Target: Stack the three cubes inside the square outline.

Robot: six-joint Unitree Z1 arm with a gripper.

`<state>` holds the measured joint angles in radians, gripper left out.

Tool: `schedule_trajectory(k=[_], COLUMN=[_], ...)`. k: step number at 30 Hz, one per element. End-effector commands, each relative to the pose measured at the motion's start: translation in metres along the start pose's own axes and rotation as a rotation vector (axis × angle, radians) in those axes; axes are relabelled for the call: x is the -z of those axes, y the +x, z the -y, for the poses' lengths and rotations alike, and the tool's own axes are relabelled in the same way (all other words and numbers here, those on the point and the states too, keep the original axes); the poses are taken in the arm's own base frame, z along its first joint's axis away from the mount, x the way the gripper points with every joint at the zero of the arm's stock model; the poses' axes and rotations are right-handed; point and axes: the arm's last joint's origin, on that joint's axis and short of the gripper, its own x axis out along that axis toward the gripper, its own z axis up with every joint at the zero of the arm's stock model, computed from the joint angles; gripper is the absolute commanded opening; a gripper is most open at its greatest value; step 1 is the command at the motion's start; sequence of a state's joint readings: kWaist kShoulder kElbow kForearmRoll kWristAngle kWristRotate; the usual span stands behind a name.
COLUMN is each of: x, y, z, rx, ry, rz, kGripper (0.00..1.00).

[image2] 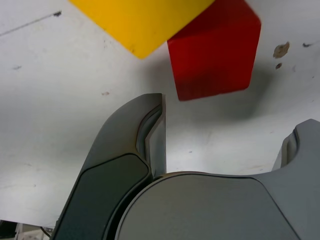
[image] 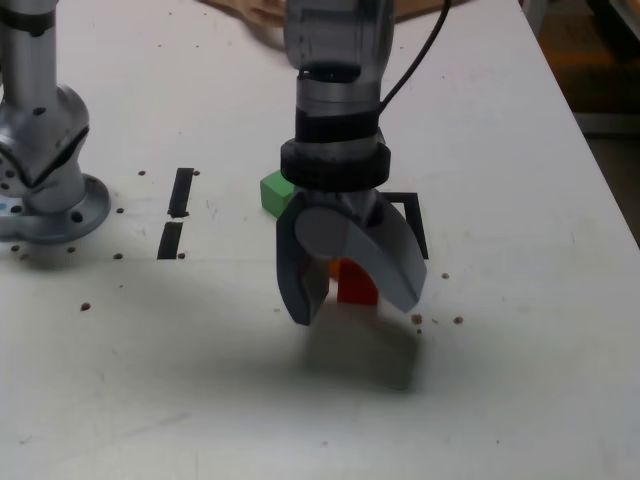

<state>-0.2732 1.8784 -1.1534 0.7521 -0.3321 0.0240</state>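
Red cube (image: 358, 283): just below the centre of the exterior view, seen between your hand's fingers; upper right of the wrist view. Yellow cube (image2: 142, 22): top of the wrist view, its corner overlapping red's edge there. Whether it rests on red or only stands against it, you cannot tell.

Green cube (image: 276, 194): a little above and left of the exterior view's centre, apart from red, partly behind the arm (image: 338, 110).

Outline (image: 415, 225): right of centre in the exterior view, mostly hidden by the arm; only its black tape corner shows. Red's front lies on bare desk (image: 520, 330), apparently outside it.

Hand (image: 355, 305): fingers spread wide, nothing between them in the wrist view; holding nothing.

Step, as judged: approach to a first pick, red or yellow; no stack seen in the outline. Next: centre your fingers on one cube, lower, then close. Risk: a finger knocks the neighbour, the two being so close.
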Motion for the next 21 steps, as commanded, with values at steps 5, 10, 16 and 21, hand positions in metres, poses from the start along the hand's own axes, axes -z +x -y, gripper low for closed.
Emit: schedule_trajectory(k=[5, 10, 16, 21], x=[0.000, 0.002, 0.004, 0.004], y=[0.001, 0.002, 0.005, 0.010], z=[-0.011, -0.021, -0.027, -0.029], rx=[0.000, -0.002, -0.002, 0.015], ry=[-0.016, -0.024, -0.023, -0.005], rz=[-0.002, -0.009, -0.022, -0.038], kGripper=[0.88, 0.88, 0.88, 0.85])
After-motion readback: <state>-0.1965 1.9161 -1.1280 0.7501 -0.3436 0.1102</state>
